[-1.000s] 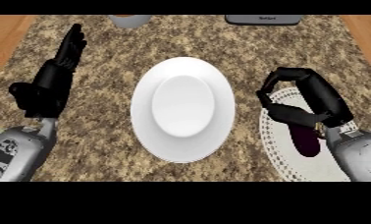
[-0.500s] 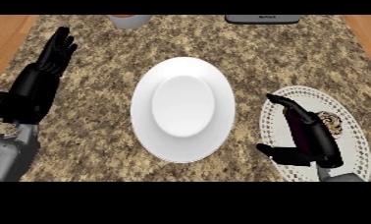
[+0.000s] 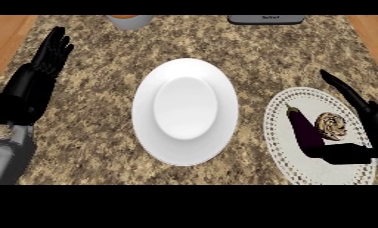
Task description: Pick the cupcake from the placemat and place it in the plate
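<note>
Scanning leftward-first, I note the left hand [image 3: 44,69] resting open at the counter's edge. Centre: white plate [image 3: 184,111]. On the placemat [image 3: 295,172], an eggplant [image 3: 304,131] lies beside the cupcake [image 3: 332,126]; the right hand [image 3: 353,122] brackets it, fingers released.

Black left hand [image 3: 46,67], grey forearm — black right hand [image 3: 353,122], slender fingers

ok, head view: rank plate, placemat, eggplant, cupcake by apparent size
1. plate, about as large as the placemat.
2. placemat, though cut off at the bottom edge and partly behind the right hand, so its full size is unsure.
3. eggplant.
4. cupcake, smallest.
</note>
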{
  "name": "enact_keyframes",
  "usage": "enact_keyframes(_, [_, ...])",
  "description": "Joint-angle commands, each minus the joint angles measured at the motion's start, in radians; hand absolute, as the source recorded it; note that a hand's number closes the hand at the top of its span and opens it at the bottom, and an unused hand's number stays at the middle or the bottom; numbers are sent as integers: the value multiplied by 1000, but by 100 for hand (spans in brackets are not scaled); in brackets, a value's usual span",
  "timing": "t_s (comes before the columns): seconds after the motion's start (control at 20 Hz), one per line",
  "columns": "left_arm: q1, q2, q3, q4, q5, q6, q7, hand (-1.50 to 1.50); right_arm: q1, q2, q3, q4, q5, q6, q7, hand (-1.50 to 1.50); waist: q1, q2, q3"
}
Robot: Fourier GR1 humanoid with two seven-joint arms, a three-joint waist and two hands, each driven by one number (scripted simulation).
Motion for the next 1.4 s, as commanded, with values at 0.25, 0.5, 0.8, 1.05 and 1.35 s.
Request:
enact_keyframes(0.25, [-18,-19,-11,10,-27,13,18,0,-29,-343,32,-135,125,261,479,-150,0,0,-3])
enact_keyframes(0.5, [-65,-64,-49,-13,-60,40,55,0,-93,-344,134,-160,115,429,686,-150,18,5,1])
enact_keyframes(0.8, [8,-37,47,-44,-38,-36,34,0,-91,-269,117,-131,187,487,720,-150,16,2,3])
enact_keyframes(1.05, [16,-79,32,-42,-76,-38,43,0,-124,-194,165,-6,352,456,702,-150,16,4,3])
enact_keyframes(1.35, [-23,-106,68,29,-103,-73,12,0,-204,-194,99,178,397,542,638,-150,14,6,3])
